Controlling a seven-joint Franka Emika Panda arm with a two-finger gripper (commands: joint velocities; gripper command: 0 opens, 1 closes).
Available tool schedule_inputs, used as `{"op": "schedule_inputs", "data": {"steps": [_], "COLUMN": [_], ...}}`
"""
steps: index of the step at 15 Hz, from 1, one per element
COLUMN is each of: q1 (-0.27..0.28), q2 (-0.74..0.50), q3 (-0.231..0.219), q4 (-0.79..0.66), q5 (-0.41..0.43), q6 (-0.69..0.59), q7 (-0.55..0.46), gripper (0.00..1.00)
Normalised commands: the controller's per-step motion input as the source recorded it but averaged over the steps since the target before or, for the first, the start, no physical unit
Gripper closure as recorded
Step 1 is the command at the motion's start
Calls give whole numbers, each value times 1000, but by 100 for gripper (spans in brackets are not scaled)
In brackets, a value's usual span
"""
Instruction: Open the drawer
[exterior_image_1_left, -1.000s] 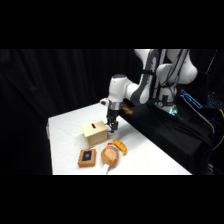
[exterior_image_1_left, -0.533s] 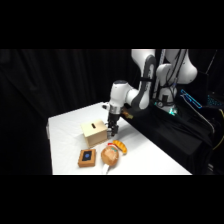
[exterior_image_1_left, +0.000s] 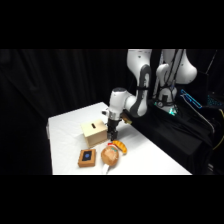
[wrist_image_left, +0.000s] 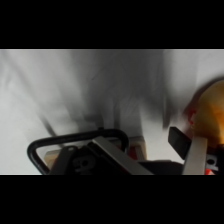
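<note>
You've got the gripper (exterior_image_1_left: 111, 136) down at the right face of the wooden box (exterior_image_1_left: 95, 134), where the drawer sits, and it looks shut. The jaws stand wide open. Mind the orange round thing (exterior_image_1_left: 111, 155) and flat brown square (exterior_image_1_left: 87, 157) just beside

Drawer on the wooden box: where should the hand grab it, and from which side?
A judgement: take the thin handle on the drawer front, the box face turned toward the robot's base. Come down from above on that side, where the hand hangs now, then pull straight away from the box. The slotted top and plain sides give no hold. The handle itself is too small to make out here.
</note>
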Motion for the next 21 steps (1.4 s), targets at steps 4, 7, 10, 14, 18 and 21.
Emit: {"op": "schedule_inputs", "data": {"steps": [4, 7, 10, 14, 18, 21], "q1": [44, 26, -4, 25, 60, 101], "q2": [9, -166, -214, -245, -233, -145], "q3": [-22, -14, 5, -17, -39, -66], "q4": [-106, -397, -463, -443, -279, 2], "q5": [80, 70, 59, 63, 81, 96], "q6": [227, 270, 234, 146, -7, -175], "q7": [-137, -136, -123, -107, -97, -103], "gripper": [0, 0, 0, 0, 0, 0]}}
